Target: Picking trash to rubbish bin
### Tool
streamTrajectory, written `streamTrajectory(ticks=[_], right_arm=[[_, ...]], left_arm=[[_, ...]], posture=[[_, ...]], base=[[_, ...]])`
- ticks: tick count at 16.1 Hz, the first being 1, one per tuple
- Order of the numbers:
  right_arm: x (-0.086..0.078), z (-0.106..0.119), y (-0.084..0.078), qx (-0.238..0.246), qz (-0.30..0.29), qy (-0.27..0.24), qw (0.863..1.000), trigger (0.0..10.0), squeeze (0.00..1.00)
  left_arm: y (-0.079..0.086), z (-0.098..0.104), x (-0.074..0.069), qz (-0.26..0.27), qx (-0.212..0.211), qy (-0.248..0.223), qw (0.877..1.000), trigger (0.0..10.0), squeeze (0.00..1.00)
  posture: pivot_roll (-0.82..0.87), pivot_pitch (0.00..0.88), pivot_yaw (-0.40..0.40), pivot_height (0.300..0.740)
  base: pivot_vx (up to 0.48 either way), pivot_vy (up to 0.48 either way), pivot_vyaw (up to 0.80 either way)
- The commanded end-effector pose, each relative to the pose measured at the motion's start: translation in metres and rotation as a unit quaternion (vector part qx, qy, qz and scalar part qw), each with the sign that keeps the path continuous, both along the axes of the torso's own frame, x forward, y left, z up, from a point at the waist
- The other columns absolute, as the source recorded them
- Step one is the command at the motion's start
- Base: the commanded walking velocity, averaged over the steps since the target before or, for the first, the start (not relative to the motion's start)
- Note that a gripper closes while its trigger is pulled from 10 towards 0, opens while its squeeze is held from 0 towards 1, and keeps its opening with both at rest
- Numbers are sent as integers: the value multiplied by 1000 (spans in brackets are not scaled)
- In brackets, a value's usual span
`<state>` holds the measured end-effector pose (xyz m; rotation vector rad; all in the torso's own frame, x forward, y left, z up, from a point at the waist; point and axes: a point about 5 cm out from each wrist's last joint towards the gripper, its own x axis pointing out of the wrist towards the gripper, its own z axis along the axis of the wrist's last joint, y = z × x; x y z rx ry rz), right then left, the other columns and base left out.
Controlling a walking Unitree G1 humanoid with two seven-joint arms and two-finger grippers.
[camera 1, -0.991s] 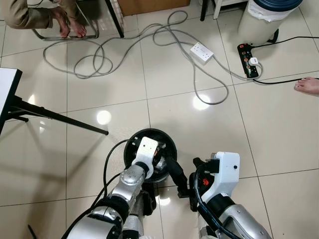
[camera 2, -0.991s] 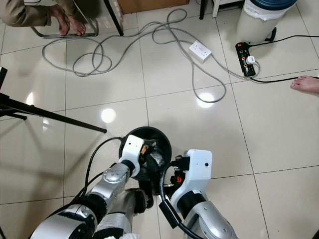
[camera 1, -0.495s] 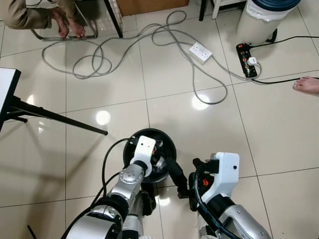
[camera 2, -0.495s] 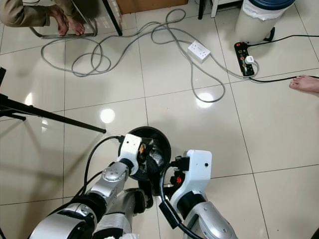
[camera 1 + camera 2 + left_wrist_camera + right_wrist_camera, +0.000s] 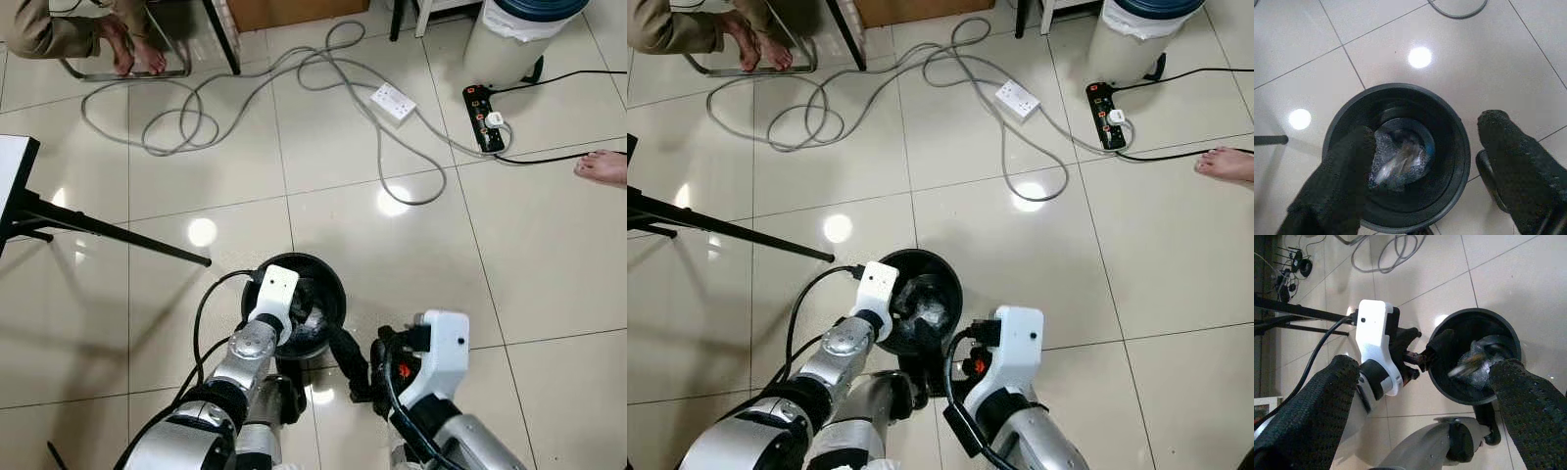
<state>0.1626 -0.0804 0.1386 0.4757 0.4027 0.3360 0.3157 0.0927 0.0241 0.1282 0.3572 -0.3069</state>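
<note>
A round black bin (image 5: 335,294) stands on the tiled floor just in front of me. A crumpled silvery wrapper (image 5: 1398,159) is inside it, blurred in both wrist views. My left gripper (image 5: 1425,129) hangs open over the bin's near-left rim, its white wrist (image 5: 274,292) above the edge, with nothing between the fingers. My right gripper (image 5: 1422,369) is open too, low beside the bin's near-right side; one black finger (image 5: 348,357) shows on the floor there.
Grey cable (image 5: 294,78) loops across the floor to a white socket box (image 5: 396,101) and a black power strip (image 5: 485,117). A tall white bin (image 5: 524,34) stands far right. A person's foot (image 5: 602,166) is at right, feet (image 5: 127,49) at far left. A black stand leg (image 5: 108,230) lies left.
The left gripper has opened and drawn back towards the bin's left rim; the wrapper it held over the bin is now down inside. The right gripper sank slightly.
</note>
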Motion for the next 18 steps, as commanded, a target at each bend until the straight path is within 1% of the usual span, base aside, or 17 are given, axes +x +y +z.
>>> streamTrajectory(ticks=[1,4,8,11,13,14,15,16,17,18], right_arm=[[-5,-2,6,31,-7,23,999,10000,0],[-8,-4,6,31,-8,30,999,10000,0],[-5,-5,4,26,-11,28,999,10000,0],[-3,-7,1,20,-12,27,999,10000,0],[4,-9,-2,9,-15,18,1000,10000,0],[5,-9,-2,9,-15,16,1000,10000,0],[8,-9,-4,2,-16,12,1000,10000,0],[11,-10,-6,-5,-19,7,1000,10000,0],[15,-11,-9,-11,-22,1,1000,10000,0],[20,-10,-11,-23,-18,-12,1000,10000,0]], left_arm=[[6,-15,-11,10,10,28,1000,10000,1000],[7,-15,-12,11,11,28,999,10000,1000],[8,-14,-10,13,11,26,1000,10000,1000],[9,-10,-6,16,3,21,1000,10000,1000],[12,-1,1,20,-10,4,1000,10000,1000],[13,0,1,20,-10,2,1000,10000,1000],[13,1,2,20,-11,-1,1000,10000,867],[14,3,4,20,-15,-6,1000,10000,0],[15,5,5,21,-19,-10,1000,10000,0],[20,12,10,25,-28,-27,999,10000,0]], posture=[[-344,494,133,740],[-341,500,129,740],[-333,495,131,740],[-326,482,130,740],[-310,454,127,740],[-310,454,127,740],[-303,438,125,740],[-292,423,125,740],[-282,403,124,740],[-270,382,124,740]], base=[[0,0,0],[0,0,0],[0,0,0],[0,0,0],[0,0,0],[0,0,0],[0,0,0],[0,0,0],[0,0,0],[0,0,0]])
